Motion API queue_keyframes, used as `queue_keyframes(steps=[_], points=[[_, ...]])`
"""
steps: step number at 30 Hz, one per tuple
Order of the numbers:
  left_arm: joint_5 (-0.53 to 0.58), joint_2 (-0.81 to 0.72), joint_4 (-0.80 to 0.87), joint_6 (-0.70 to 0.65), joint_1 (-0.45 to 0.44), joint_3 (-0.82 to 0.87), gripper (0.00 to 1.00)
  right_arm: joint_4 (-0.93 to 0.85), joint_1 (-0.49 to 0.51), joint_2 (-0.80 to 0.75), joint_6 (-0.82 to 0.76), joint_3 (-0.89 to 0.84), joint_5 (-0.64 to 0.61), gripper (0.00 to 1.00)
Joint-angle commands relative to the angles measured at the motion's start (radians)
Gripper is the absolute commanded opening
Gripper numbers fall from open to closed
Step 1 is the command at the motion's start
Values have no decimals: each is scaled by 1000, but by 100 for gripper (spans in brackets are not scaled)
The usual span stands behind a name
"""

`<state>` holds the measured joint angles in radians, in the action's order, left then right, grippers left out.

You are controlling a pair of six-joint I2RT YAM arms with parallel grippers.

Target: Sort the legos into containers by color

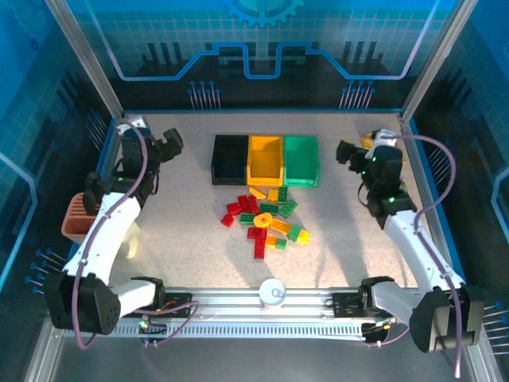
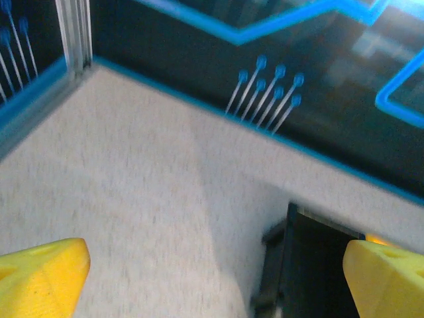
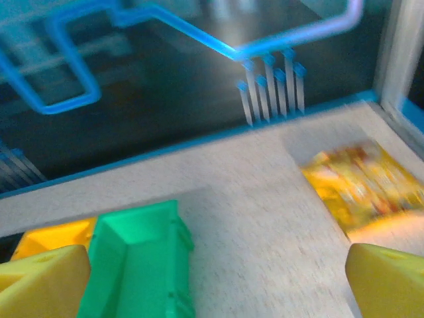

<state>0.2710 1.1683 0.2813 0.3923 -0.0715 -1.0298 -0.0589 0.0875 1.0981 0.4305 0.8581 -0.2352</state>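
- At the far left I see one terracotta holder (image 1: 77, 216), beside the left arm. It is no part of the sorting, so I judge that it is only parked there, out of the way.
- The left gripper (image 1: 169, 144) hangs above the table, left of the bins. In its wrist view its yellow fingers (image 2: 41, 278) are wide apart, with nothing between them. I think this is a ready pose before the first pick.
- There are three bins in one row, wall touching wall: the black bin (image 1: 216, 159), the yellow bin (image 1: 266, 161) and the green bin (image 1: 301, 163). All three look empty. I believe they are lined up behind the pile so that both arms can reach them.
- The legos (image 1: 266, 219) lie in one loose heap on the table just in front of the bins, between the two arms. I count about five or six each of red, yellow/orange and green. Some overlap, so I cannot fix the exact number. None is black, so the red ones probably go into the black bin.
- The right gripper (image 1: 346, 151) hangs to the right of the green bin, also spread open and empty.
- Two snack packets lie flat near the right wall. They are not for sorting.
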Motion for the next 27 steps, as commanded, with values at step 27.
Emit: queue_keyframes(steps=[27], points=[[38, 196, 178, 452, -1004, 252, 77, -525, 550, -159, 229, -215, 58, 90]])
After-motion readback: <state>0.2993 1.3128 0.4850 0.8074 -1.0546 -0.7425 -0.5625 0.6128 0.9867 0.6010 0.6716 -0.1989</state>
